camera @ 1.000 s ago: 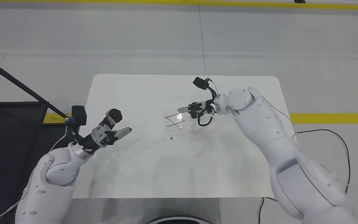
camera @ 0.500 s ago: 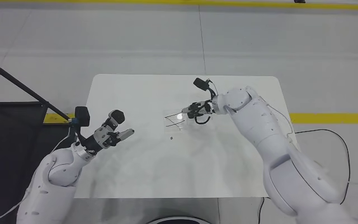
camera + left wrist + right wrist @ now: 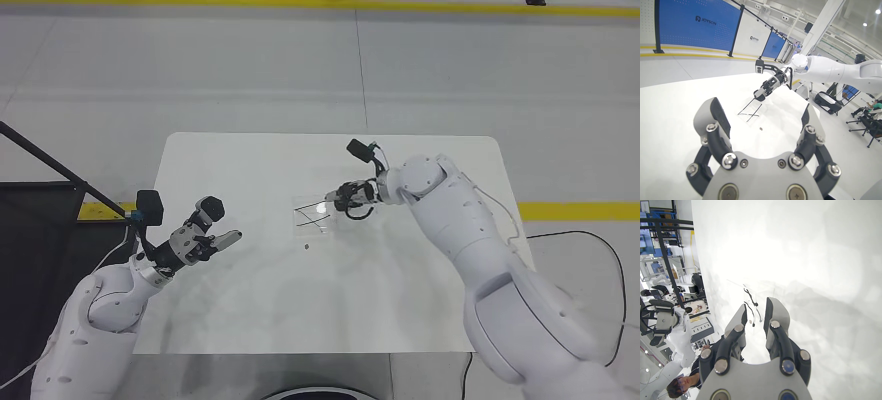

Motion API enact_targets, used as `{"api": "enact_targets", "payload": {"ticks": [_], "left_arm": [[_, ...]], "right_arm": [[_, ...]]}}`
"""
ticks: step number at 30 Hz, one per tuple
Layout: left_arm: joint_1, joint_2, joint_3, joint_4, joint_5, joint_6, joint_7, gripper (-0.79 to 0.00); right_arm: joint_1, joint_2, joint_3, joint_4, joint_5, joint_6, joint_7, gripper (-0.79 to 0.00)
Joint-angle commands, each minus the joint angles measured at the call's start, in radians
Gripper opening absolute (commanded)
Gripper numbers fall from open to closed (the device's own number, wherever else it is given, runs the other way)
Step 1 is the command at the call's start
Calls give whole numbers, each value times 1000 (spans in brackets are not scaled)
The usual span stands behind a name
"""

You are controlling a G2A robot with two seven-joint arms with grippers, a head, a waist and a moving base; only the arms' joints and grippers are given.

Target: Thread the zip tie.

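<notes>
My right gripper is well above the middle of the white table, angled down at the zip tie. Its fingers stand a narrow gap apart, not pressed together, and the bare table shows between them. The zip tie lies on the table well below my fingertips as thin black strips that cross one another, with a small square head at one end. From my left wrist, one strip seems to rise from the table to the tip of that hand, but the fingers are well above it.

My left gripper hangs above the table's near left part, well apart from the zip tie. It is spread wide and has hold of nothing. A small dark speck lies on the table between that hand and the strips.
</notes>
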Motion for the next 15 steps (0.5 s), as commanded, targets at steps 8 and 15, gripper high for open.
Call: {"api": "enact_targets", "payload": {"ticks": [8, 15], "left_arm": [[0, 0, 0, 0, 0, 0, 0, 0], [0, 0, 0, 0, 0, 0, 0, 0]], "right_arm": [[7, -13, 9, 16, -12, 19, -10, -520], [9, -23, 14, 22, -24, 32, -10, -548]]}}
